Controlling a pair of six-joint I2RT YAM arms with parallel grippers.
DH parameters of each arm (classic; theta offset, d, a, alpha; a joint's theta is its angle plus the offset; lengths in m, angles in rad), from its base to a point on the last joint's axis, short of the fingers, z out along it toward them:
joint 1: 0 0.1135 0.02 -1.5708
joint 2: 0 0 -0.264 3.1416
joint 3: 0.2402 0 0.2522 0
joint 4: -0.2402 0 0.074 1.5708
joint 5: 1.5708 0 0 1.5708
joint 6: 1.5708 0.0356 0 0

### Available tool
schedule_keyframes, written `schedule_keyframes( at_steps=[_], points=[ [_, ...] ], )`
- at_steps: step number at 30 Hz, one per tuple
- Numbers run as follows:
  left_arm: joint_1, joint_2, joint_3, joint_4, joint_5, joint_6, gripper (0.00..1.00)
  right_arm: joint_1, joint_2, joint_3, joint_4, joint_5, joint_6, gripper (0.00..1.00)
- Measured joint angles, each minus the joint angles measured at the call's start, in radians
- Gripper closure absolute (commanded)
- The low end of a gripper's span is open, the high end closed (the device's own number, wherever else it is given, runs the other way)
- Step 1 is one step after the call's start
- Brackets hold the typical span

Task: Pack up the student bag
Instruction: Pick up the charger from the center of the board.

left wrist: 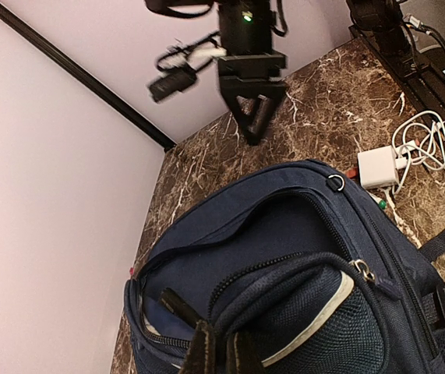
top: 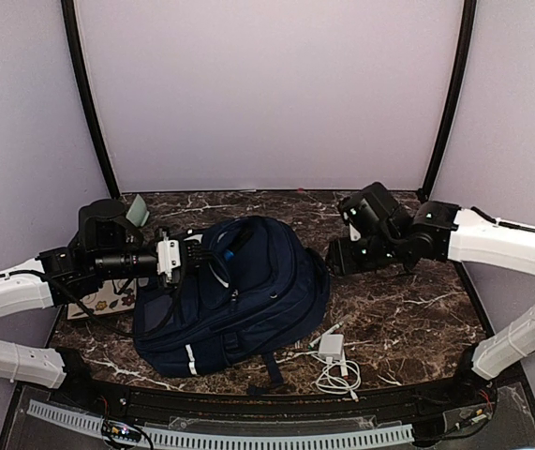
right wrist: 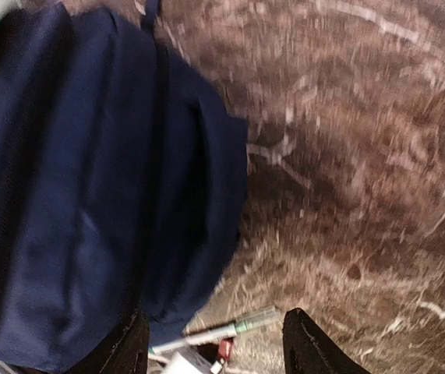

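as left gripper [left wrist: 220, 347] pinches, bag [left wrist: 284, 234] gapes.

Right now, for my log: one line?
left gripper: pinching open top of navy blue fabric backpack | right gripper: open, beside it | white charger block with cable: on brown marble table

1. Robot lab cell, a closed test booth.
2. Two white robot arms, the left arm [top: 5, 292] and the right arm [top: 511, 239], are bolted at the near edge of a marble-pattern tabletop [top: 408, 309].
3. Plain pale walls [top: 267, 94] close in three sides, with black curved poles [top: 87, 94] at the corners.
4. A slotted cable duct [top: 248, 436] and exposed wiring [top: 122, 433] run along the front edge.
5. On the tabletop lie a navy backpack [top: 239, 300] and a white charger [top: 332, 344] with a coiled cable.
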Motion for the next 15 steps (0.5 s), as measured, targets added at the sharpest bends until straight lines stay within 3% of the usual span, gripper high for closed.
schedule_keyframes(
  at_steps=[3,6,15],
  points=[
    [0.000,0.000,0.000,0.000,0.000,0.000,1.00,-0.006,0.013,-0.129,-0.024,-0.093,0.024,0.44],
    [0.000,0.000,0.000,0.000,0.000,0.000,1.00,0.006,0.035,-0.184,-0.031,-0.156,0.093,0.39],
    [0.000,0.000,0.000,0.000,0.004,-0.001,1.00,0.164,0.108,-0.231,0.005,-0.141,0.328,0.30]
  ],
)
